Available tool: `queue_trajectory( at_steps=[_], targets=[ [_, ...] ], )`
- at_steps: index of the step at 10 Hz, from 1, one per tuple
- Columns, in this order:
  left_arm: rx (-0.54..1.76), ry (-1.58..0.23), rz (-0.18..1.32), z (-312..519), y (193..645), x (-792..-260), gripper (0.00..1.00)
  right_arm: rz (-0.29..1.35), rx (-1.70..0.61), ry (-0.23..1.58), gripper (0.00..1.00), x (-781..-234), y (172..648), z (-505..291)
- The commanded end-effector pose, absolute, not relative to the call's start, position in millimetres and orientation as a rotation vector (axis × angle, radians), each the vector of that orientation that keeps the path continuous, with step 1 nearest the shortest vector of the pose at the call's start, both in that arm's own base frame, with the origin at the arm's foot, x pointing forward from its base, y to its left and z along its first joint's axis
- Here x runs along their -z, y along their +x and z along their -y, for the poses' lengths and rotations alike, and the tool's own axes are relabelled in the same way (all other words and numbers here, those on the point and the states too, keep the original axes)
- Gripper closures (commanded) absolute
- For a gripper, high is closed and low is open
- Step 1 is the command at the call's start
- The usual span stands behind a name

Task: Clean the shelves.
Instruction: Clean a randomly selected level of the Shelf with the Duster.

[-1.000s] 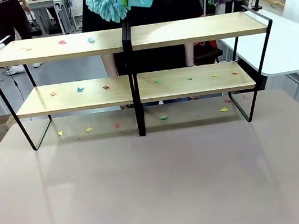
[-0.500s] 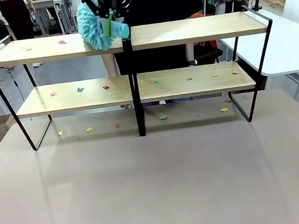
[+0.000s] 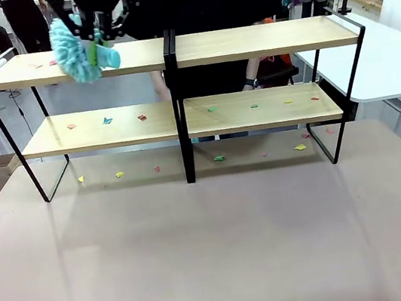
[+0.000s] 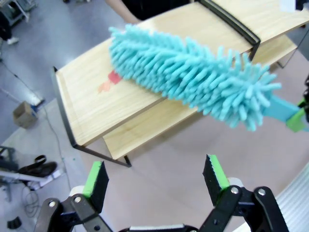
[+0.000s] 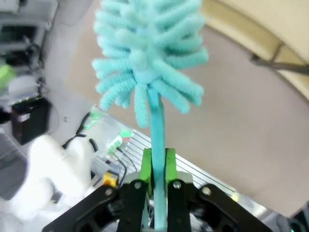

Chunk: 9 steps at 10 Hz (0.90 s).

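- Your left gripper (image 4: 154, 166) hangs wide open and empty, above the left end of the shelves (image 4: 91, 96).
- The duster (image 3: 75, 42), with its handle clamped tight in the right gripper (image 5: 158, 155), has swept from the middle joint leftward along the top board. I judge this section is nearly done.
- Its fluffy head hides any scraps beneath it. The lower-board scraps (image 3: 107, 120) are still waiting.
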State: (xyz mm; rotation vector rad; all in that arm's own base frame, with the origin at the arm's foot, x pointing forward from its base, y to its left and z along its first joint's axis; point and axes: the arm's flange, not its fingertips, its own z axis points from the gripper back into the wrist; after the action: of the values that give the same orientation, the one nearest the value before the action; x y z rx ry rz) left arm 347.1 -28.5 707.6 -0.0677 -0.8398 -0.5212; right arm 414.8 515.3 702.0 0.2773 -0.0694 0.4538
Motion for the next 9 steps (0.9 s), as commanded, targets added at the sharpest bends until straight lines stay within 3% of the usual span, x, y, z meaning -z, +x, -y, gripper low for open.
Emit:
queue_trajectory(
  at_steps=[1, 3, 5, 6, 9],
  targets=[
    [0.521, -0.069, 0.840, 27.6, 347.2, -707.9, 0.00, 0.001, -0.566, 0.309, 0.88, -742.3, 458.1, -573.0],
    [0.521, -0.069, 0.840, 27.6, 347.2, -707.9, 0.00, 0.013, -0.710, 0.444, 0.88, -750.0, 473.3, -599.7],
    [0.521, -0.069, 0.840, 27.6, 347.2, -707.9, 0.00, 0.037, -0.867, 0.657, 0.88, -759.6, 480.0, -579.7],
    [0.521, -0.069, 0.840, 27.6, 347.2, -707.9, 0.00, -0.030, -0.856, 0.699, 0.88, -757.6, 482.8, -561.3],
    [0.521, -0.069, 0.840, 27.6, 347.2, -707.9, 0.00, -0.003, -0.737, 0.631, 0.88, -747.8, 478.9, -520.2]
  ],
)
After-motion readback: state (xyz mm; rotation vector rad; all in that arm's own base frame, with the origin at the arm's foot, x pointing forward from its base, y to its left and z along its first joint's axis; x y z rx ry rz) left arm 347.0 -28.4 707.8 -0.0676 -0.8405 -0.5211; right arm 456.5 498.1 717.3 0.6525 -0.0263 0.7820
